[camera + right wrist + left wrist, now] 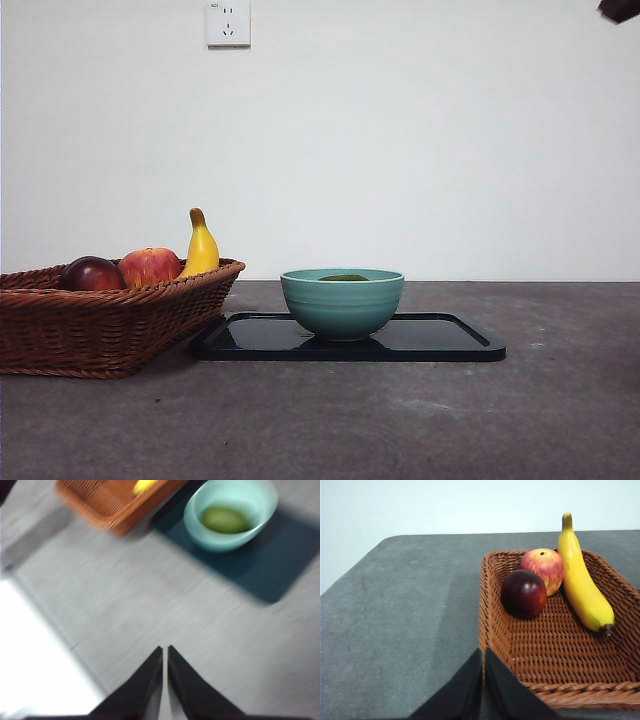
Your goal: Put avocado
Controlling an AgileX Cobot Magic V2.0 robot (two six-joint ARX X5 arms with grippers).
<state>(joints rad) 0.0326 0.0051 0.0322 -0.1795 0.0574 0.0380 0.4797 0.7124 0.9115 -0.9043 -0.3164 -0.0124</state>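
The avocado (224,519) lies in the teal bowl (342,302) on the dark tray (440,340); placing looks done. My right gripper (165,650), jaws pressed together and empty, hangs above the tabletop (150,600); my left gripper (483,655), likewise closed, waits by the basket (560,650). Next: retreat clear.

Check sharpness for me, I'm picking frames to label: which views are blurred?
Right wrist view: motion-blurred, the bowl and avocado smeared. Left wrist view: sharp, basket weave crisp. Front view: sharp, even light, soft shadow under the tray.
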